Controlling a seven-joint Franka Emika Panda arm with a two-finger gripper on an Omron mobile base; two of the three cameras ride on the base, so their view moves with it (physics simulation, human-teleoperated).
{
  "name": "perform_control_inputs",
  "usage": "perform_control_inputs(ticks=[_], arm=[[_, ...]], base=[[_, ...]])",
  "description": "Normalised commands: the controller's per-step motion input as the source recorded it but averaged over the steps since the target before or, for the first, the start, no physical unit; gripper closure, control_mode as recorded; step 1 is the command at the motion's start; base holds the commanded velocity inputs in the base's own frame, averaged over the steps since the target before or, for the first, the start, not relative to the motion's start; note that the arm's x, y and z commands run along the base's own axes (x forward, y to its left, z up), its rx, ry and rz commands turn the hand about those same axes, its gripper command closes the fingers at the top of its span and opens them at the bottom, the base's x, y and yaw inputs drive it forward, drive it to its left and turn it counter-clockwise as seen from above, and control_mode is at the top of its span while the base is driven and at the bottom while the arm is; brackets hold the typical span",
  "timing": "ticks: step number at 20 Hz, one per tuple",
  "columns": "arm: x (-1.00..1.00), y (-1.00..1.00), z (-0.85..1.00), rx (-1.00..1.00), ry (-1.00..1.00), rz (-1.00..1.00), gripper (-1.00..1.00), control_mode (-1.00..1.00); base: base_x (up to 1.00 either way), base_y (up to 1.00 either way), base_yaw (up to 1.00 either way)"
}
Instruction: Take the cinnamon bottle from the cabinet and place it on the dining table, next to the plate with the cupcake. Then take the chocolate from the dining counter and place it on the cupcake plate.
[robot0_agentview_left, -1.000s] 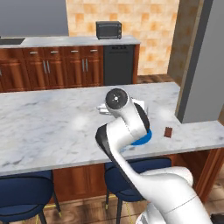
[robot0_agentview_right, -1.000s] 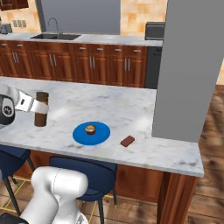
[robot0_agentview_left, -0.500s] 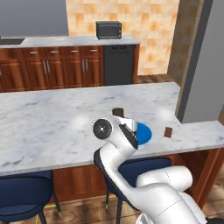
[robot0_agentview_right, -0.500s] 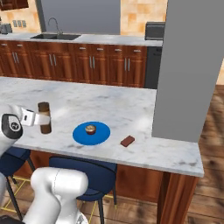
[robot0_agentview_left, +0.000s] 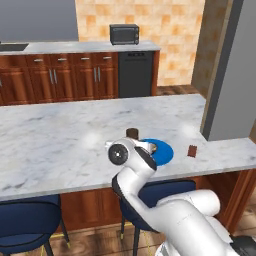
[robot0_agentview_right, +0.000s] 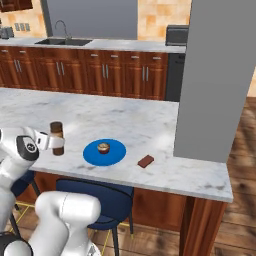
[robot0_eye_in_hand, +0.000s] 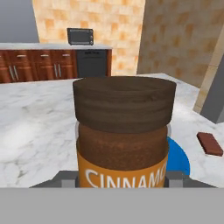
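Left base view: the cinnamon bottle (robot0_agentview_left: 132, 133) is held at the blue plate's (robot0_agentview_left: 164, 151) ten o'clock above the dining table (robot0_agentview_left: 60, 140).

Right base view: the gripper (robot0_agentview_right: 54, 142) clamps the bottle, upright; release remains.

Hand view: the chocolate (robot0_eye_in_hand: 210, 143) lies at three o'clock, untouched.

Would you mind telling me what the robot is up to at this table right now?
The arm's gripper is shut on the cinnamon bottle, holding it upright at the dining table, just beside the blue plate with the cupcake. The chocolate lies on the marble past the plate's other side, untouched.
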Motion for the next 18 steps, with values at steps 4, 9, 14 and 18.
perform_control_inputs(ticks=[4,9,14,18], arm=[[0.37,0.24,-0.29,0.00,-0.01,-0.09,1.00,-1.00],[0.30,0.32,-0.25,0.00,0.00,-0.11,1.00,-1.00],[0.15,0.26,-0.14,0.00,0.00,-0.12,1.00,-1.00],[0.14,0.24,-0.18,0.00,0.00,-0.12,1.00,-1.00]], base=[[0.00,0.00,0.00],[0.00,0.00,0.00],[0.00,0.00,0.00],[0.00,0.00,0.00]])
